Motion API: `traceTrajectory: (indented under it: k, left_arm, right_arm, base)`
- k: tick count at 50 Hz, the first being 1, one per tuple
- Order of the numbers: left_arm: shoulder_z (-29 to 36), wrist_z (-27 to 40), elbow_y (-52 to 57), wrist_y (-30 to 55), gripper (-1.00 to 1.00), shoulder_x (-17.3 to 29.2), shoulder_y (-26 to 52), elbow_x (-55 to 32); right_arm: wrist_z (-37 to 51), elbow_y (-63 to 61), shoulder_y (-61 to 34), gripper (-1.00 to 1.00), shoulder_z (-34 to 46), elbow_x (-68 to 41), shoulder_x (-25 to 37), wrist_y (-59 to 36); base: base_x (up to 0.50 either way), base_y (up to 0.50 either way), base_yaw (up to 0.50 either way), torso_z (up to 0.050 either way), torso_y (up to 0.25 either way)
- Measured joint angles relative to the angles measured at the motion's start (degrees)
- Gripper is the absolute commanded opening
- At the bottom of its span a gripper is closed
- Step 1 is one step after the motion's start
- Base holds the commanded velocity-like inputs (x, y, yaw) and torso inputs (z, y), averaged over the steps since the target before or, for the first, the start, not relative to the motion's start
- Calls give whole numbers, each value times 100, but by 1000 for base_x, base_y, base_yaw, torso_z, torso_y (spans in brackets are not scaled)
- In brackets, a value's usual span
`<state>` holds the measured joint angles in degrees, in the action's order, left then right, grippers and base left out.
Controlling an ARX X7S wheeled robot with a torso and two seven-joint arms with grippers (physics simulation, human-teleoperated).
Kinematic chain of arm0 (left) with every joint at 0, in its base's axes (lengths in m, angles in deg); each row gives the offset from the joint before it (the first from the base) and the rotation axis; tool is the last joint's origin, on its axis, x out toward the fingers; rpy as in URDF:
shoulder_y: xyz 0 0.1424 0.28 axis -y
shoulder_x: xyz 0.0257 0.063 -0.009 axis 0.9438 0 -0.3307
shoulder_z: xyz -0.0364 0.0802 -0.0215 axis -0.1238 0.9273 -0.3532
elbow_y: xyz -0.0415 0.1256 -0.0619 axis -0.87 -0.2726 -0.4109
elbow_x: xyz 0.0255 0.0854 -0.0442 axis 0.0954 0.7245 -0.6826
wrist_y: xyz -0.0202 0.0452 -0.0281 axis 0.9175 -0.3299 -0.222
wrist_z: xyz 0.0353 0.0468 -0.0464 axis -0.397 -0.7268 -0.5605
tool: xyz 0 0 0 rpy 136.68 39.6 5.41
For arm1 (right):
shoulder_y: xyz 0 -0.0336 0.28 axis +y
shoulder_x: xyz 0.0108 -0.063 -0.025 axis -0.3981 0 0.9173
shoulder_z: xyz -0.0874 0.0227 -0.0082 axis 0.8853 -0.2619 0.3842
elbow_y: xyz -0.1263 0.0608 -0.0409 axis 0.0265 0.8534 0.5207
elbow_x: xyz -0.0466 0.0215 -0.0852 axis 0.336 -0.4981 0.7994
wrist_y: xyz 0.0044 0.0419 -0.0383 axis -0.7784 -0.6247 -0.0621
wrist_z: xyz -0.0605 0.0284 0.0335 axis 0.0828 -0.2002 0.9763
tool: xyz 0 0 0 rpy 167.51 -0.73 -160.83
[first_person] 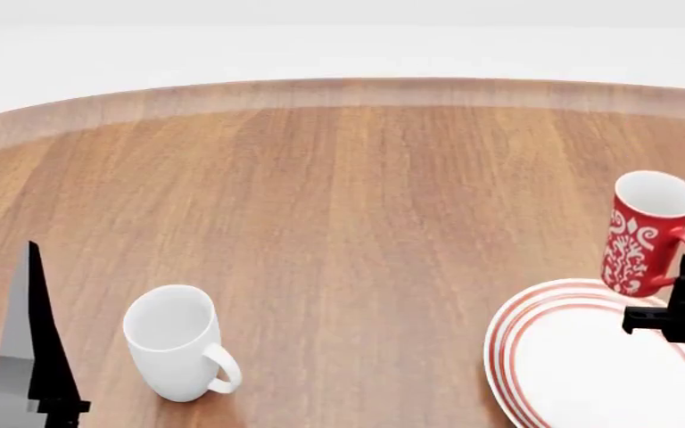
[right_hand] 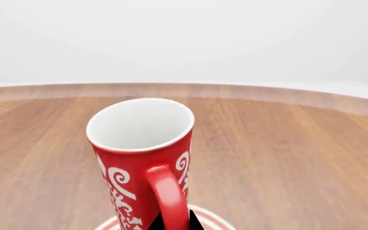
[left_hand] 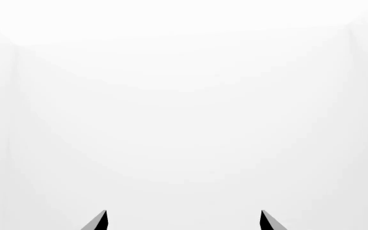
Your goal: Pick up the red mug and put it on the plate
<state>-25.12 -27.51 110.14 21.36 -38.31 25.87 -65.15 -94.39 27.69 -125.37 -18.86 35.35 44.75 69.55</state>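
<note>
One hazard dominates: your right gripper (first_person: pixel 680 303) holds the red mug (first_person: pixel 645 234) by its handle, tilted, above the plate (first_person: pixel 592 366) rim at 1 o'clock, so lowering it off-centre could catch the rim and tip it. Your left gripper (left_hand: pixel 184 221) stands wide and empty. Expect the smooth wooden worktop (first_person: pixel 342 196), in a bare white room, to let the white mug (first_person: pixel 176 343) at 8 o'clock slide if bumped.

Simulated tabletop scene, no real room. A round wooden table (first_person: pixel 355 205) stands within blank white walls (left_hand: pixel 184 96).
</note>
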Motion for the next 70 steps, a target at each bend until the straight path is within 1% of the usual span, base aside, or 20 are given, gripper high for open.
traceTrajectory:
  k: [16,29,52,70]
  left_arm:
    - [43,-10,-14,8,100,4,48,3]
    - [70,5,30,25,100,16,77,36]
    - [163,40,280,104,100,78,106,183]
    - [216,47,356,128,100,96,115,198]
  right_arm:
    - [-260,0,191,-100,-1131,962,-73,32]
    - [-380,0,317,-100,-1715,1421,-115,90]
    - [-443,0,345,-100,-2100,1786,-150,115]
    - [-461,0,353,-100,-2196,1860,-160,136]
  base:
    - [0,0,0,0,1]
    - [0,0,0,0,0]
    - [0,0,0,0,0]
    - [0,0,0,8,-76]
